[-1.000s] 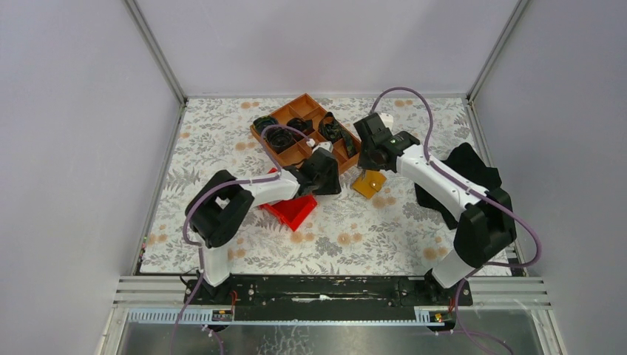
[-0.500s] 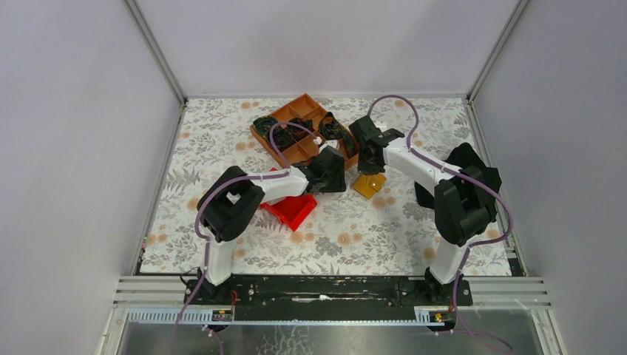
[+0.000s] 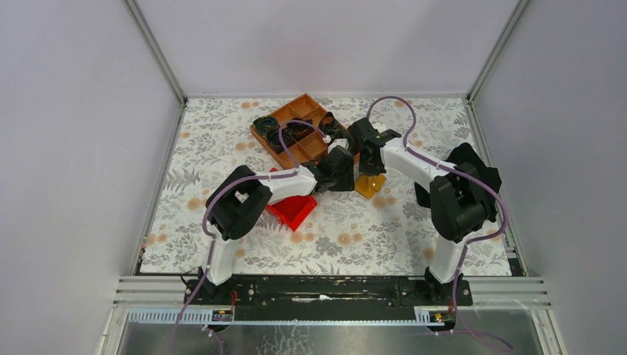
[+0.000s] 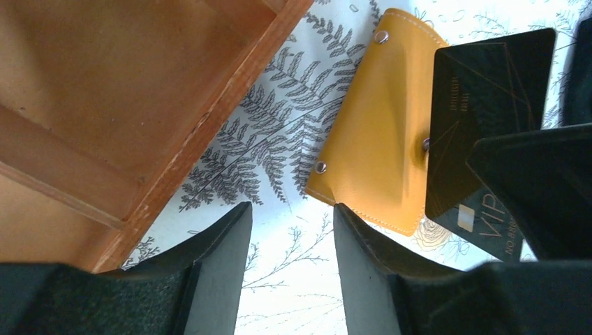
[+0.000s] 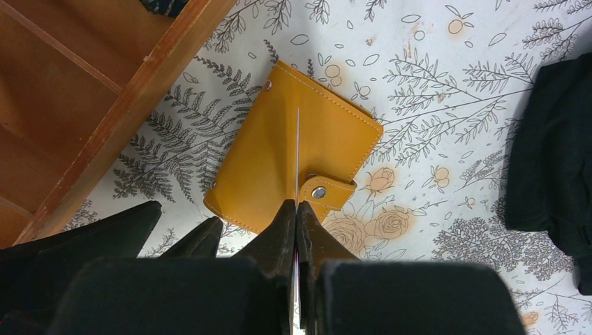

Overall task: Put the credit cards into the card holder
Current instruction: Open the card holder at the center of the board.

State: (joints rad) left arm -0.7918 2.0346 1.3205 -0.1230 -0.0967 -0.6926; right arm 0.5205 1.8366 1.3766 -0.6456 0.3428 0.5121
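Observation:
The card holder [image 3: 370, 185] is a tan-orange snap wallet lying closed on the floral cloth; it also shows in the left wrist view [image 4: 377, 132] and the right wrist view [image 5: 258, 167]. My right gripper [image 5: 296, 206] is shut on a dark credit card [image 4: 489, 105] marked VIP, held on edge just above the holder; in the right wrist view the card [image 5: 298, 150] is a thin line. My left gripper [image 4: 290, 220] is open and empty, low over the cloth beside the holder's left edge. From above, the two grippers [image 3: 336, 166] [image 3: 367, 159] stand close together.
The orange-brown compartment tray [image 3: 299, 133] with dark items lies just behind both grippers, its wall close in the left wrist view [image 4: 209, 118]. A red bin [image 3: 292, 208] sits under the left forearm. A black cloth [image 3: 462, 174] lies at the right.
My left gripper has moved right toward the card holder. My right gripper has shifted left and down over the holder with the card, its elbow folding in.

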